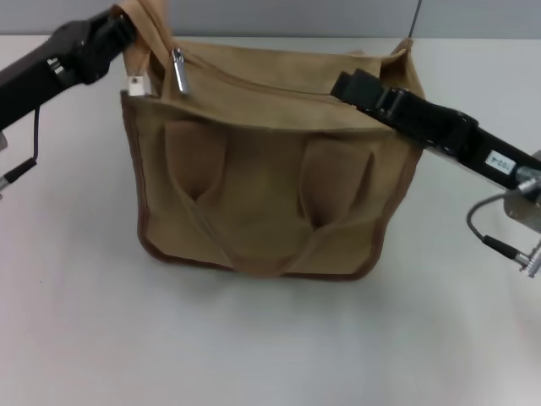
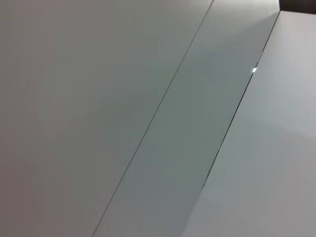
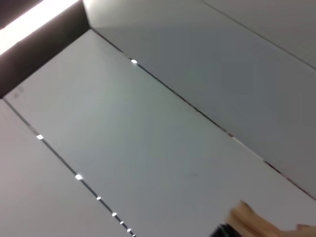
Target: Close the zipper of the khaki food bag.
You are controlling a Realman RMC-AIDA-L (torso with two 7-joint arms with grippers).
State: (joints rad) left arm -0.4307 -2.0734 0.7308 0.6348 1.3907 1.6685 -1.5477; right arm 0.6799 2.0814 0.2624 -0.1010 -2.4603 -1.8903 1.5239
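The left gripper (image 1: pixel 139 51) pinches the khaki food bag (image 1: pixel 270 178) at its corner beside the zipper (image 1: pixel 179 69) — the right gripper (image 1: pixel 351 87) moves above it, grip unreadable.

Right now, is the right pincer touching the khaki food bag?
Not touching. The head view shows the right pincer hovering over the khaki food bag near its top edge.

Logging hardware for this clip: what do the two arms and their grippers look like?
Both arms are black and blocky. The left arm has a thin black cable hanging beneath it. The right arm carries a white label with dark print, then a silver metal joint section with a grey cable looping to a plug. The left gripper and right gripper are black too; the right one's fingers are visible.
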